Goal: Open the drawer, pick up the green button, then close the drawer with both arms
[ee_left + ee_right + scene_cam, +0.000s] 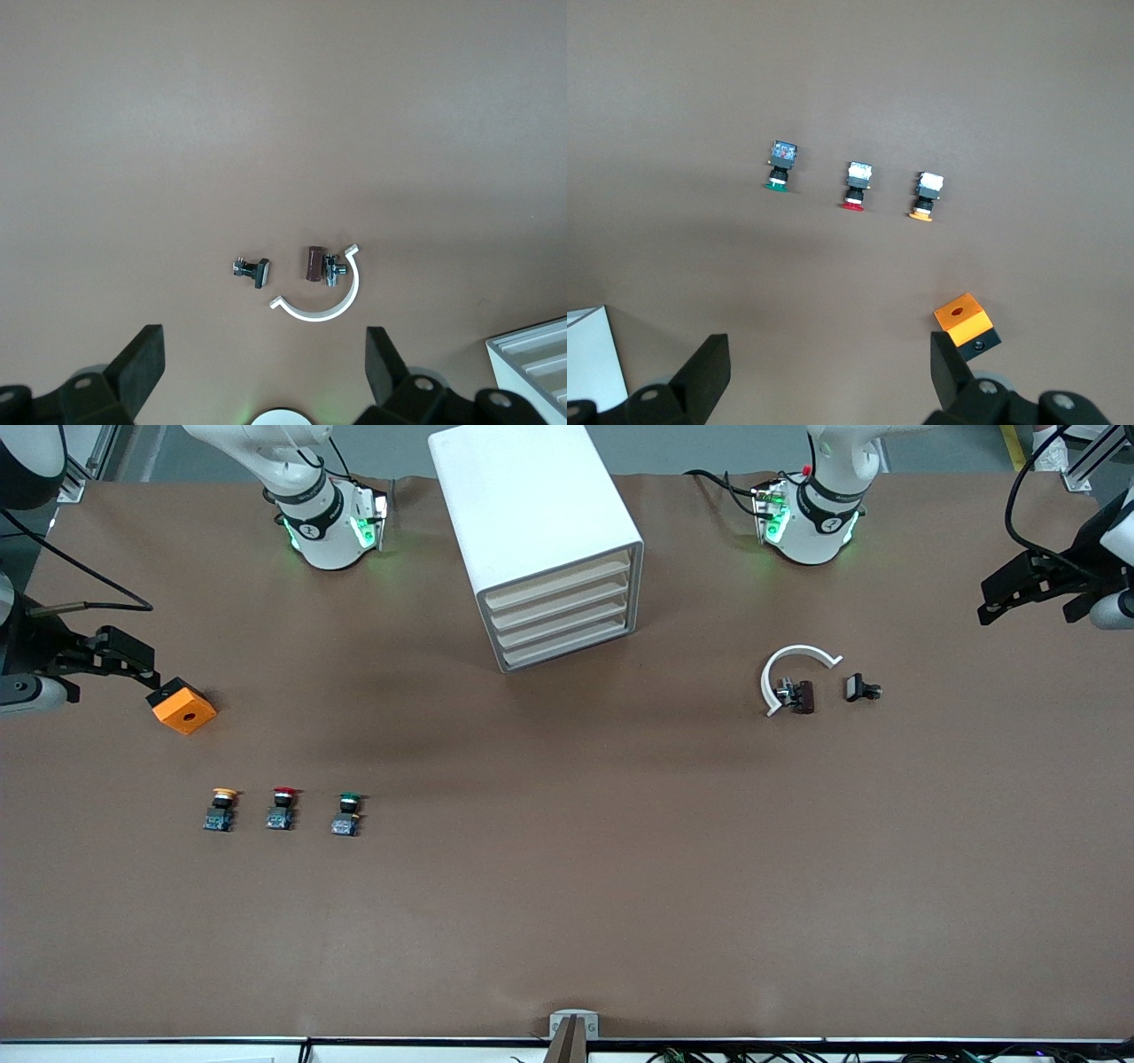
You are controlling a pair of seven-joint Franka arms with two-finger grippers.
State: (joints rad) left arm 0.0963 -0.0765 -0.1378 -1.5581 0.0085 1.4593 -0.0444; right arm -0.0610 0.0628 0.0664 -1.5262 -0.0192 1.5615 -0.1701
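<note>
— Lying nearest the lens, in a row toward the right arm's end of the table: green button (347, 813), red button (283, 809), yellow button (221, 809). Green one sitting out on the bare table, not inside anything.

— And the cabinet (532, 522)?

— Standing between the two bases, all four drawers (560, 607) pushed in. Fronts angling toward the left arm's end, probably favouring a pull from there.

— Grippers?

— Both waiting. Left gripper (264, 359) hanging over the left arm's end of the table, fingers spread wide, holding nothing. Right gripper (831, 363) hovering by the orange block (182, 707), likewise gaping and empty, seemingly parked clear of the work.

— Progress?

— Judging by this, nothing begun yet.
</note>
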